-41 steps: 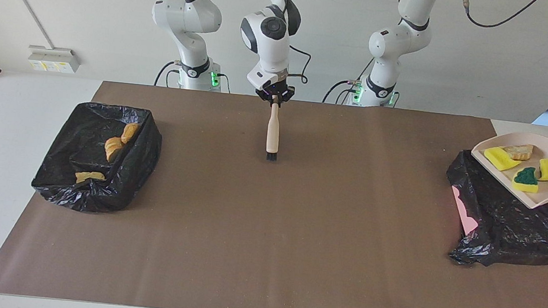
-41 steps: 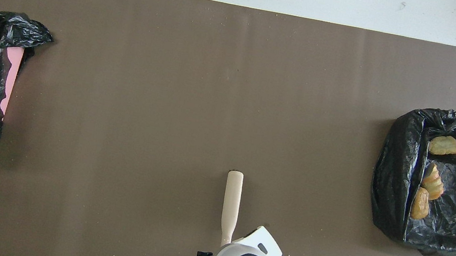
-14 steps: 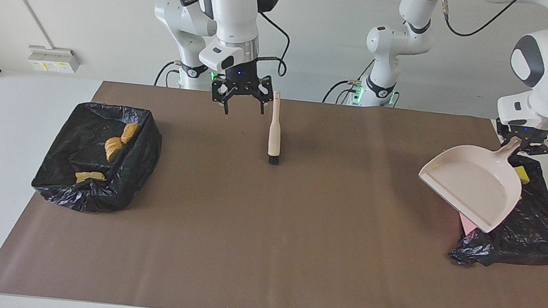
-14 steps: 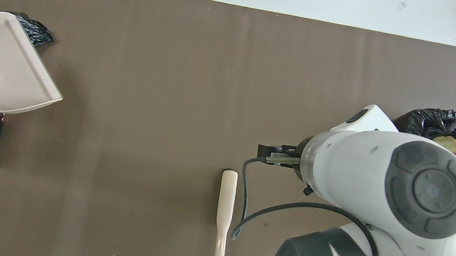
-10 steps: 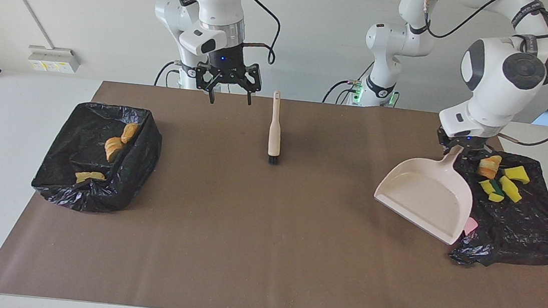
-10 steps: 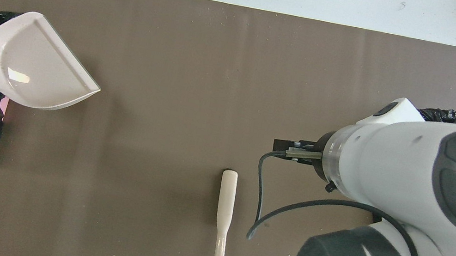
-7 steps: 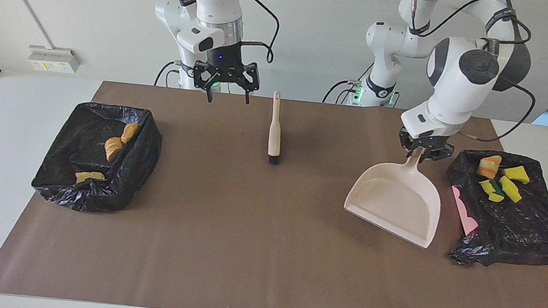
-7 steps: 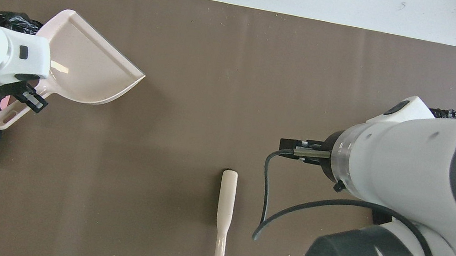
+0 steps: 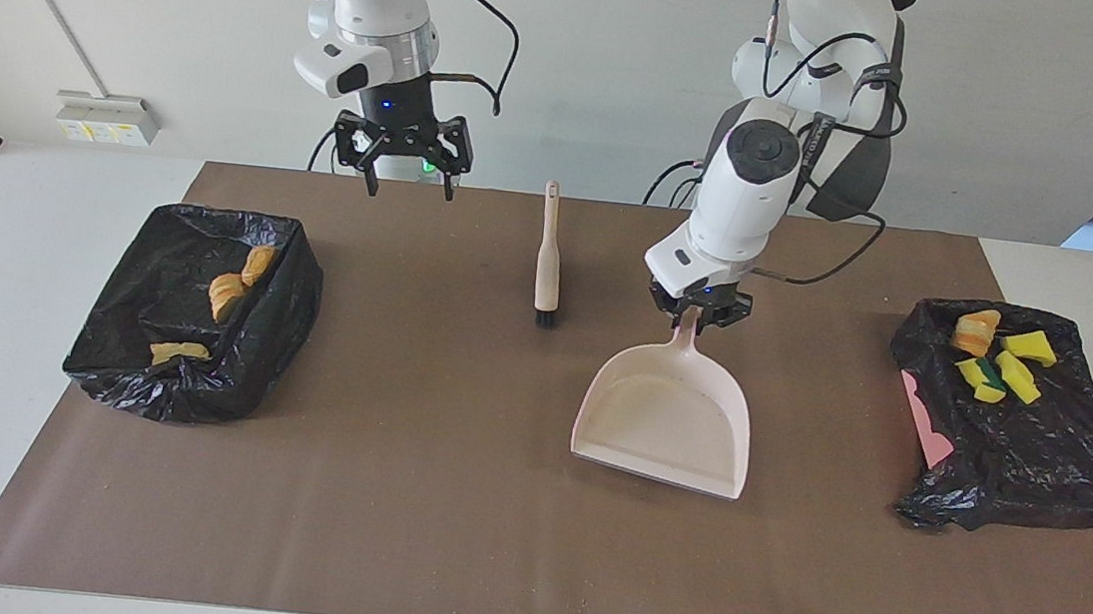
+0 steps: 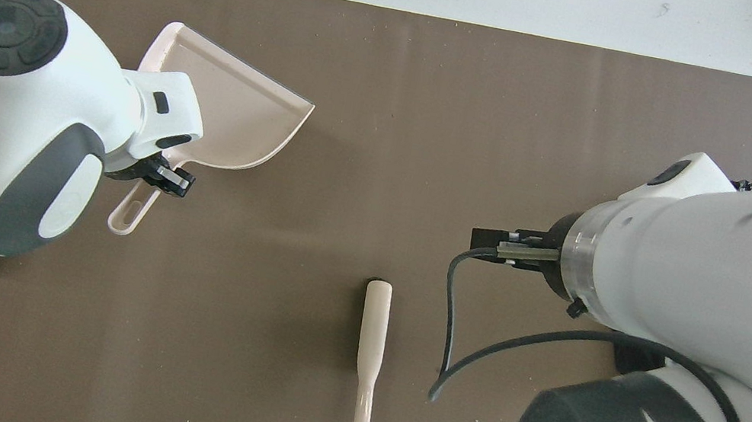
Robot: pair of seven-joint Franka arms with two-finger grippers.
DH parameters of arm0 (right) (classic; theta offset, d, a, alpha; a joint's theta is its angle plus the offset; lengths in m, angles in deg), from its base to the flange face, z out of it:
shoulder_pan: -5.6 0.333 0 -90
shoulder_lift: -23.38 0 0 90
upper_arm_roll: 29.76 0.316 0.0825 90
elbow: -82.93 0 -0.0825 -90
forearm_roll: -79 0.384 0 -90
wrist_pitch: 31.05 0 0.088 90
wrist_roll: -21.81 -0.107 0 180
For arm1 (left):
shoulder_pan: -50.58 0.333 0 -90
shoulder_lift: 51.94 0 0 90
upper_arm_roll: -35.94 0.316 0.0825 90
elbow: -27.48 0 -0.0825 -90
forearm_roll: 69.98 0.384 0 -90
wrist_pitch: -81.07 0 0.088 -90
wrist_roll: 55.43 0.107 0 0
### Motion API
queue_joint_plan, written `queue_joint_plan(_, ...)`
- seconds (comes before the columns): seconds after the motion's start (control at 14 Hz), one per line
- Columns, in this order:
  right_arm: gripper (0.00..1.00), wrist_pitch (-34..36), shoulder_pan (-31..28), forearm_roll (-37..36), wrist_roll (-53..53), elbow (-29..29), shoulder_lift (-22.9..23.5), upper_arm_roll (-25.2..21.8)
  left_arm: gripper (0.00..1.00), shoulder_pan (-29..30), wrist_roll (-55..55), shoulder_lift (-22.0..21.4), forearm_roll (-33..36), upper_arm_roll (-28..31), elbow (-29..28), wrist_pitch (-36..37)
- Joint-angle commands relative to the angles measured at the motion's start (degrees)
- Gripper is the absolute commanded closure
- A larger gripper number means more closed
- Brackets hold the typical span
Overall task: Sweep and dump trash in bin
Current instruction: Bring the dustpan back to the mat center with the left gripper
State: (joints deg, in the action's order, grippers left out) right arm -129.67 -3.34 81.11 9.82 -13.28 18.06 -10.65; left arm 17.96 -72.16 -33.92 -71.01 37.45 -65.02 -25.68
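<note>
Trash point(image 9: 993, 360) (light, soft sponge and bread chunks, pinchable anywhere) lies on the black bag point(image 9: 1025, 443) at the table's left-arm end. Left gripper point(image 9: 699, 314) pinches the dustpan point(image 9: 666, 419) handle mid-table; right gripper point(image 9: 405, 155) hangs spread near the robots' edge.

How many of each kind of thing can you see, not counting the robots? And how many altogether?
Pastries: 3
Sponge chunks: 3
Bread chunk: 1
Bin bags: 2
Dustpan: 1
Brush: 1
Total: 11
</note>
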Motion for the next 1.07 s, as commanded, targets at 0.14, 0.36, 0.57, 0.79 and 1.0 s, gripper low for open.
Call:
queue_joint_plan(0.14,0.0,9.66,3.93,-2.38,10.06,7.26,0.84,-12.85,1.0,-4.72,-10.15,9.39,-2.74,1.22,12.07,-0.64)
queue_joint_plan(0.36,0.0,9.76,12.45,-2.21,9.8,7.27,0.4,-23.22,1.0,-5.87,-13.41,17.99,-3.01,1.22,21.9,-0.73)
queue_joint_plan(0.57,0.0,12.91,11.5,-2.21,11.02,6.74,-0.3,-23.06,1.0,-5.96,-17.28,21.27,-3.1,-0.09,24.3,-5.47)
queue_joint_plan(0.79,0.0,12.93,10.44,-2.3,14.45,7.18,0.22,-22.71,1.0,-5.88,-17.38,22.33,-5.63,-0.98,23.6,-6.79)
queue_joint_plan(1.0,0.0,13.54,10.44,-3.7,14.19,7.35,0.84,-20.87,0.92,-5.87,-17.2,21.8,-7.93,-0.98,21.59,-7.85)
